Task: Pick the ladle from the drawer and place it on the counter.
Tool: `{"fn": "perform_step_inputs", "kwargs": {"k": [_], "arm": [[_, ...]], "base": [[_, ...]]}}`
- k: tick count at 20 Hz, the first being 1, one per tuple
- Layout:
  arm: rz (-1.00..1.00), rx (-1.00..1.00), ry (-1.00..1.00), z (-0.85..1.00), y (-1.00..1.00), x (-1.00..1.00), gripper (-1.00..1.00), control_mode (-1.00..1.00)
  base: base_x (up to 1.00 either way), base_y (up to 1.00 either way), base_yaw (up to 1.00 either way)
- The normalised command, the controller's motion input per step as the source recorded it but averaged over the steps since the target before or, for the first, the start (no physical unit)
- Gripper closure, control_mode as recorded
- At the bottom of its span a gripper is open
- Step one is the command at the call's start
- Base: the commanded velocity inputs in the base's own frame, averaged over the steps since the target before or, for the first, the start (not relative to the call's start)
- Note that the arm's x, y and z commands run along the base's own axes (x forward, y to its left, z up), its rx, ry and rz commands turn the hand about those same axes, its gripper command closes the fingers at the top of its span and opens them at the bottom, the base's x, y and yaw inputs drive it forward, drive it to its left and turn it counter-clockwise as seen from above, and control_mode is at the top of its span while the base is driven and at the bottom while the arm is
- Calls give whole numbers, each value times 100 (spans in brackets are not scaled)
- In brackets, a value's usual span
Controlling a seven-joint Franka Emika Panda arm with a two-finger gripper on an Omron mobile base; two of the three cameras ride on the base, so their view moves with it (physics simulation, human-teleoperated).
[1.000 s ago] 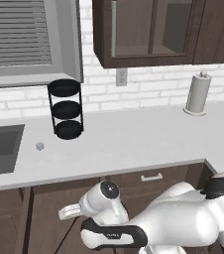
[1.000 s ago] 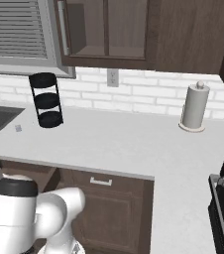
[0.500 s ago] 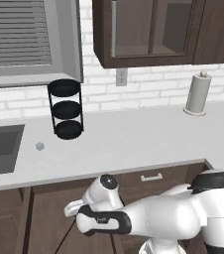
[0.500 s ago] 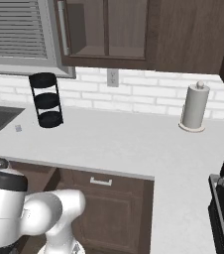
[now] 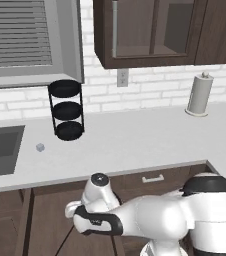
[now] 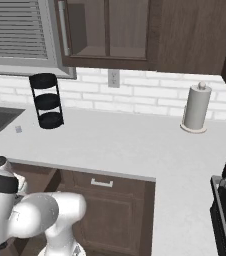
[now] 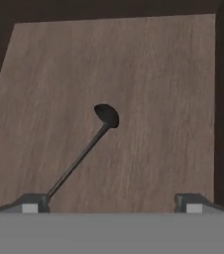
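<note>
A thin black ladle with a small round bowl and a long wire-like handle lies flat on the brown wood-grain floor of the open drawer, seen in the hand view. Its bowl sits near the centre of the frame; the handle runs diagonally down to the lower left, ending by the left fingertip. The two-finger gripper has its dark tips spread wide apart at the bottom edge, holding nothing. In the base views, the smooth light grey-white counter carries a black three-tier wire rack at upper left and a grey paper-towel roll at upper right.
</note>
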Motion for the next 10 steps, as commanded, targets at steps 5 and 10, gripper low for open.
{"fn": "perform_step_inputs", "kwargs": {"k": [5, 10], "arm": [[-6, -6, 4, -2, 23, 25, -100, -100], [0, -3, -2, -26, 5, 19, -100, -100]], "base": [[0, 0, 0], [0, 0, 0]]}}
